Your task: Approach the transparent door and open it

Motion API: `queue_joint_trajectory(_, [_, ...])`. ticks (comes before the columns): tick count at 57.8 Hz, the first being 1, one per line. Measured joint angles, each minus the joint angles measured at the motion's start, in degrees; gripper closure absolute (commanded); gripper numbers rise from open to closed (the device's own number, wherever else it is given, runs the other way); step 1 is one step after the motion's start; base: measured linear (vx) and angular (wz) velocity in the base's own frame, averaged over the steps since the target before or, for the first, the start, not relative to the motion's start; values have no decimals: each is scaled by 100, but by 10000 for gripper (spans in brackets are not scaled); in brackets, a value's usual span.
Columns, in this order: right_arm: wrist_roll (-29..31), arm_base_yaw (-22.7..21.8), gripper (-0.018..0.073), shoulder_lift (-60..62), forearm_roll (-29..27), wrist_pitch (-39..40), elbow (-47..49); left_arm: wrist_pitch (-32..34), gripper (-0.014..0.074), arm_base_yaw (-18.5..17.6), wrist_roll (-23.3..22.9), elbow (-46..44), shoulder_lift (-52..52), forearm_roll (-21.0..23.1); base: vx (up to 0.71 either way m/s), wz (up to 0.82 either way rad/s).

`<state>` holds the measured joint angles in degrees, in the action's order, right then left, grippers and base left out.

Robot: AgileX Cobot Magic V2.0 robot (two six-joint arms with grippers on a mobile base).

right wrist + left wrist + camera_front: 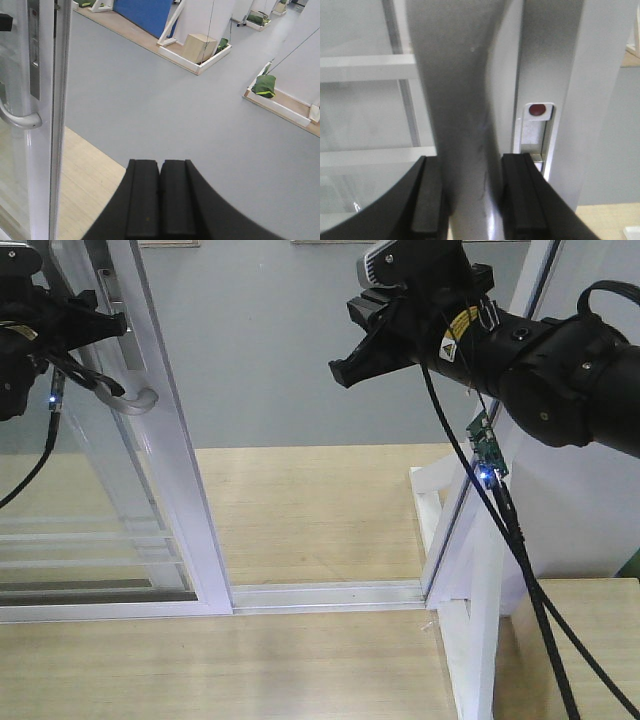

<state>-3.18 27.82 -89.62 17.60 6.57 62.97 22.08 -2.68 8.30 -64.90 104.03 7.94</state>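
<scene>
My left gripper (pixel 470 200) pinches the curved grey handle (pixel 465 75), long axis vertical on the transparent door (pixel 172 490) stile, front-left. Door upright: glass, thin white bars, seemingly slid ajar. My right gripper (pixel 160 195) is pressed together, empty.

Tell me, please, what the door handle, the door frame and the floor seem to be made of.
The handle is probably metal, brushed grey, with a soft dull sheen. The frame is glossy white, perhaps painted metal or plastic; it reflects light. The floor is pale wood or wood-look boards, with visible grain and seams.
</scene>
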Motion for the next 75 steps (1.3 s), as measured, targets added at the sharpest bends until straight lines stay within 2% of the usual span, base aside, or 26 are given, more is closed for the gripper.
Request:
queue_joint_trajectory(16, [0, 0, 568, 0, 0, 0, 0, -463, 603, 328, -28, -56, -115, -313, 0, 0])
queue_joint_trajectory(33, [5, 0, 568, -145, 0, 22, 0, -712, 602, 758, -23, -73, -209, -118, 0, 0])
queue_joint_trajectory(41, [5, 0, 568, -157, 0, 33, 0, -830, 602, 904, -8, 269, -542, -47, 0, 0])
queue_joint_trajectory(49, [5, 0, 568, -157, -5, 6, 0, -796, 602, 884, 35, 1210, -1254, -224, 0, 0])
queue_joint_trajectory(63, [0, 0, 568, 420, -25, -657, -5, -592, 602, 864, -17, 2692, -2898, -373, 0, 0])
queue_joint_trajectory(71, [0, 0, 568, 1221, -31, -1367, -12, -1076, 602, 746, -23, 3305, -4197, -428, 0, 0])
queue_joint_trajectory(75, [0, 0, 568, 1653, -39, -1459, -187, -1428, 602, 605, -23, 3456, -4719, -559, 0, 0])
